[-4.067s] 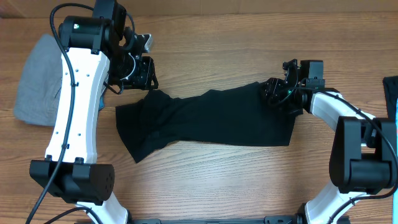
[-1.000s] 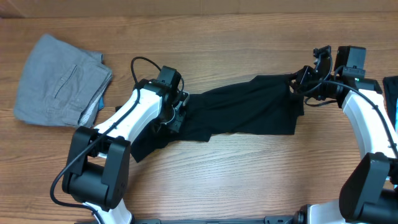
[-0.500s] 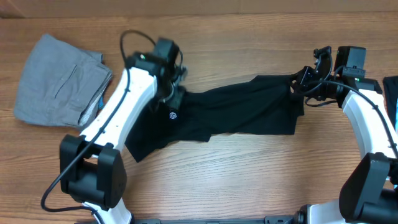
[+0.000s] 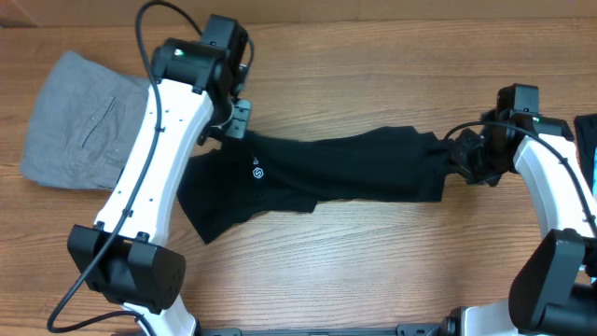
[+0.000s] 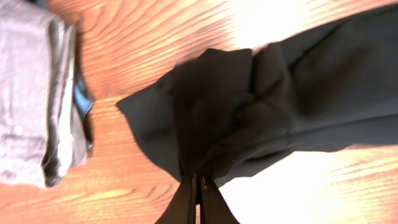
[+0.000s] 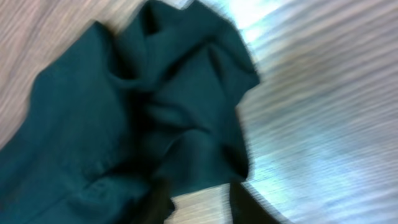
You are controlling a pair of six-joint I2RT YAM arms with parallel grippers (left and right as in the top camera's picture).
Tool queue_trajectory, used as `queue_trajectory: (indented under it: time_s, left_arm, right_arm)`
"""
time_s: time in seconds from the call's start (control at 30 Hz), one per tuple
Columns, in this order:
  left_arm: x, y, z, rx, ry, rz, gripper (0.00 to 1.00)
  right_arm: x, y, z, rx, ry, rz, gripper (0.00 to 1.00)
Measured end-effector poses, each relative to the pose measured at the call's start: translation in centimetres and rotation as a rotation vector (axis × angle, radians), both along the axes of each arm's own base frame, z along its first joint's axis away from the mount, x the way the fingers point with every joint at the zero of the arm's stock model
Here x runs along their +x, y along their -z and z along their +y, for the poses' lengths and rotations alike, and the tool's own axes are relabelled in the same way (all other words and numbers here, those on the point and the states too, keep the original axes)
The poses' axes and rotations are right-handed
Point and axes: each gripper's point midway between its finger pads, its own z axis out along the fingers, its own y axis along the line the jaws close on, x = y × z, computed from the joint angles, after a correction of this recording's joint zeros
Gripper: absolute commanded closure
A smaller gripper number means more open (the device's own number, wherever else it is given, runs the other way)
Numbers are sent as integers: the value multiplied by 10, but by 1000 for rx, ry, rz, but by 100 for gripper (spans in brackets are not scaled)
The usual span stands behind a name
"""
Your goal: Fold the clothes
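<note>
One black garment is lying stretched out across the middle of the wooden table, a small white logo facing up near its left end. The left gripper is pinching that end, its fingers pressed tight together on a peak of cloth. The right gripper is sitting at the bunched opposite end, fingers somewhat apart in a blurred view, so its hold cannot be told. Folded grey trousers are resting well apart at the far left.

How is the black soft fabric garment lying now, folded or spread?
Spread, not folded: the black garment lies stretched along the wooden table, one end pinched by the left gripper, the other bunched at the right gripper.
</note>
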Motion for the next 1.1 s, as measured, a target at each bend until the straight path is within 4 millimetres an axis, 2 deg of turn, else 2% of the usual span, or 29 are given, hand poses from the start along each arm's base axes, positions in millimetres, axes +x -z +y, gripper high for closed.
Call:
queue_trajectory:
  time_s: [0.13,0.23,0.37,0.5,0.57,0.7,0.8,0.9,1.03,1.1]
  left_arm:
    - [2,0,12,14,-32,-2,96]
    - [1,-1,13,19,-35,1,96]
    - [0,0,13,21,-35,6,96]
    - [0,0,13,20,-35,6,96]
    - [0,0,13,20,-35,6,96]
    - [0,0,13,21,-35,6,96]
    - [0,0,13,20,-35,7,96]
    - [-1,0,13,20,-35,8,96]
    - [-1,0,13,19,-34,9,96]
    - [-1,0,13,17,-34,10,96]
  right_arm:
    - [0,1,-5,-30,6,2,45]
    - [11,-2,2,5,-34,-57,46]
    - [28,-11,24,99,-133,-159,50]
    - [27,-11,46,140,-204,-164,51]
    - [23,-4,63,162,-251,-142,51]
    - [14,23,95,194,-337,-72,51]
    - [7,45,109,207,-370,-11,58]
    - [3,59,110,189,-367,28,69]
    - [6,62,107,170,-354,24,90]
    - [6,62,106,170,-351,24,94]
